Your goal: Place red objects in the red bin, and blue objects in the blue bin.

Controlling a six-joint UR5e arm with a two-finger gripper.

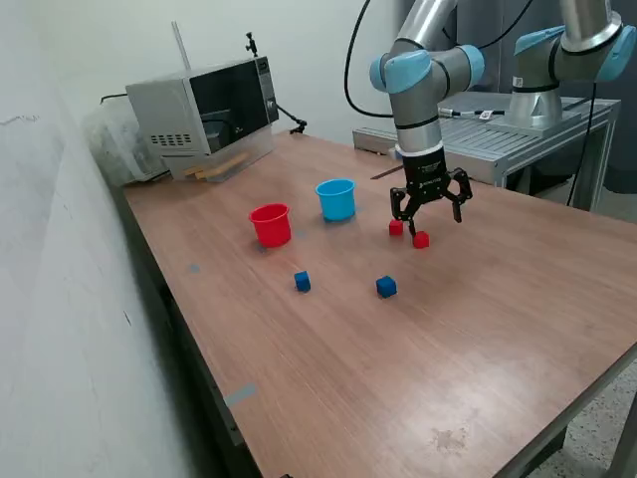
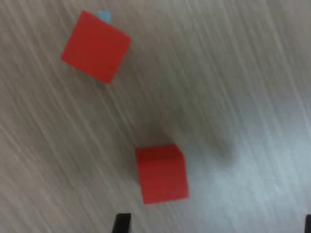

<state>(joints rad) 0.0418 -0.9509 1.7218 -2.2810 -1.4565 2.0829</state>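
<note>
- Nearest in the exterior view: two blue cubes, one (image 1: 303, 282) toward that view's left, the other (image 1: 386, 287) to its right, well apart on the brown wood table (image 1: 398, 378).
- Further back: red cup (image 1: 271, 224) beside light blue cup (image 1: 336, 199), both upright.
- Gripper (image 1: 430, 217) hanging fingers spread wide, gripping nothing, right above two red cubes (image 1: 396, 227) (image 1: 421, 239) sitting close together.
- Microwave (image 1: 204, 110) at the far corner, second arm's base (image 1: 537, 100) on a metal bench behind.
- Wrist view: only the red cubes (image 2: 95, 46) (image 2: 162, 173) up close, apart, on blurry woodgrain; dark fingertips (image 2: 121, 222) barely poking in at the edge. No cups or blue cubes visible.
</note>
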